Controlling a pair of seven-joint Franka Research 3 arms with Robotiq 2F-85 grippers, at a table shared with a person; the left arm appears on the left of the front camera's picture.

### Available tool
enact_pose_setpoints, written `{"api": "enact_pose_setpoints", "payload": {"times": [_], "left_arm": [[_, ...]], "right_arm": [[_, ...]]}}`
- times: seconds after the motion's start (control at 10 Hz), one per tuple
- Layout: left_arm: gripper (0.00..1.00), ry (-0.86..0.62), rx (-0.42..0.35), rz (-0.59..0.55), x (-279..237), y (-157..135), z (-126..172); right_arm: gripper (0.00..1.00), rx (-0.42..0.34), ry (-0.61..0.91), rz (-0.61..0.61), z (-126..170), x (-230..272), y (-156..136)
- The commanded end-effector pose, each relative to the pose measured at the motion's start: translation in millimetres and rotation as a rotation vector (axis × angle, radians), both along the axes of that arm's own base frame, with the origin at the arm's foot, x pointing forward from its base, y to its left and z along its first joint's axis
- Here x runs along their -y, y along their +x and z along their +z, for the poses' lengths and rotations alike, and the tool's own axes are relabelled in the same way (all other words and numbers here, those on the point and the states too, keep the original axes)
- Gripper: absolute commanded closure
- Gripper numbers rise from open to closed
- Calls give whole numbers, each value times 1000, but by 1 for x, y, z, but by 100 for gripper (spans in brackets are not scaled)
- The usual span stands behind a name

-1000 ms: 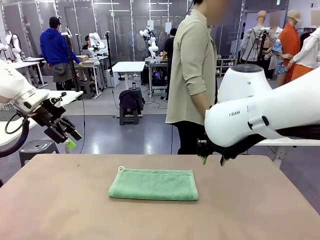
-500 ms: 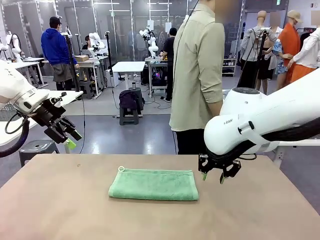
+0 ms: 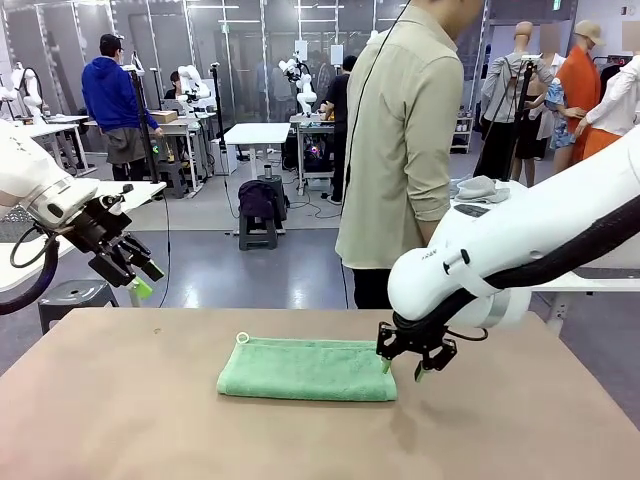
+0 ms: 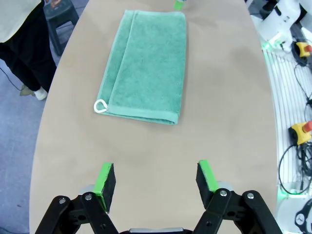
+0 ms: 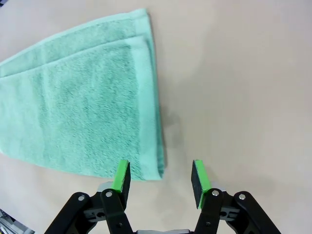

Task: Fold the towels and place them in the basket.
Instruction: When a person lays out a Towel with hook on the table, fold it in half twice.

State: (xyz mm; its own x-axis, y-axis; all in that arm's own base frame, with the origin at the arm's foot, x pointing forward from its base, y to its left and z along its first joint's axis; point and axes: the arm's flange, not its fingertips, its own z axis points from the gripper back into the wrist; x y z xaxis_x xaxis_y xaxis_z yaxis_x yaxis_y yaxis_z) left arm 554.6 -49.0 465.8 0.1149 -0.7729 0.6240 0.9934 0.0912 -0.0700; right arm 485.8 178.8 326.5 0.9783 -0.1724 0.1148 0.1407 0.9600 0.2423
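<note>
The right gripper [image 3: 402, 369] hangs low over the desk [image 3: 120, 420] with its green pads apart and nothing between them, at the 3 o'clock end of the mint green towel [image 3: 305, 370]. In the right wrist view one pad stands over the towel's near corner and the other over bare desk just beside it; whether either pad touches cannot be told. The towel lies folded and flat in the middle of the desk, long side across, with a small white loop at its 10 o'clock corner. Out at the towel's 9 o'clock, well apart from it, the left gripper [image 3: 148, 280] is raised above the desk's far left edge, its pads wide apart and empty and turned down toward the cloth. At 12 o'clock, past the far edge of the desk, a person [image 3: 400, 150] in a beige shirt and dark trousers stands side-on.
</note>
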Motion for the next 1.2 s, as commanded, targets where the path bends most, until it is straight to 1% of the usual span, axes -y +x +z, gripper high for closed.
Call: {"api": "enact_pose_setpoints", "payload": {"times": [0.0,0.3,0.6,1.1], "left_arm": [[16,2,-5,16,1,0,1],[16,2,-5,16,1,0,1],[16,2,-5,16,1,0,1],[16,2,-5,16,1,0,1]], "right_arm": [[36,59,64,23,-8,-1,3],[36,112,68,75,-18,-4,11],[36,152,24,108,-29,-9,19],[36,133,0,102,-36,-19,30]]}}
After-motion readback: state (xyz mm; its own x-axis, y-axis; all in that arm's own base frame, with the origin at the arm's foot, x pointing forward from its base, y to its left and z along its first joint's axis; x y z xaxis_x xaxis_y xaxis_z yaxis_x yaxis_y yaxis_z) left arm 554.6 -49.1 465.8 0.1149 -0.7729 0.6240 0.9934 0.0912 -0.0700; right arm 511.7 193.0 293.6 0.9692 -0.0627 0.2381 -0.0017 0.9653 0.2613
